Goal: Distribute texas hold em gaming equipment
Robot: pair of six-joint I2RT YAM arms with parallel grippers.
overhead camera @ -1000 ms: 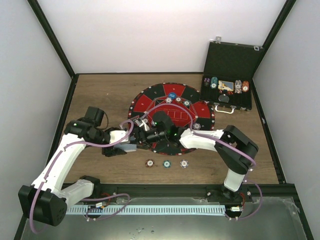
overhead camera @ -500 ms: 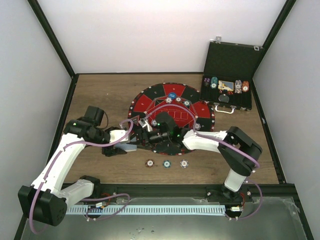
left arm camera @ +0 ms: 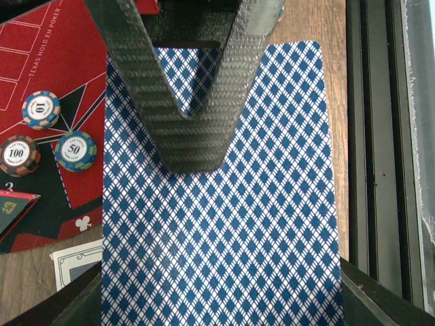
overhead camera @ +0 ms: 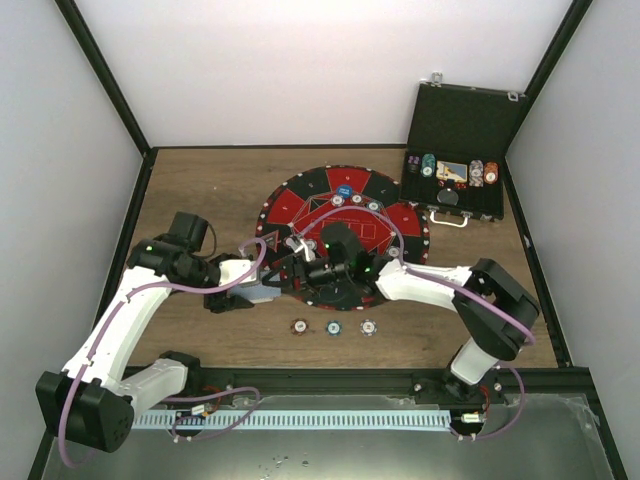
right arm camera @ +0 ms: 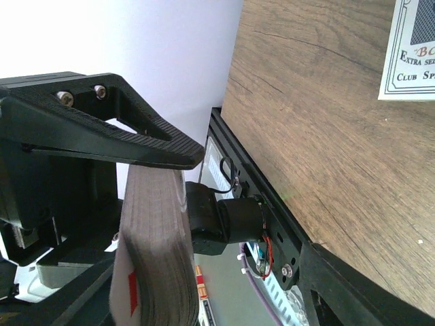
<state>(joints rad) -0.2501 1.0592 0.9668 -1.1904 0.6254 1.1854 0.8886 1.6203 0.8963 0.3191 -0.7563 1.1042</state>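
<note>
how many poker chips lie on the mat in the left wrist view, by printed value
10 chip: 1
50 chip: 1
100 chip: 1
total: 3

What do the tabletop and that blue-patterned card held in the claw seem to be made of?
Tabletop: looks like wood or a wood-look laminate, matte, with brown grain streaks. Card: likely coated paper stock, smooth, with a crisp printed blue diamond pattern and a rounded corner.
</note>
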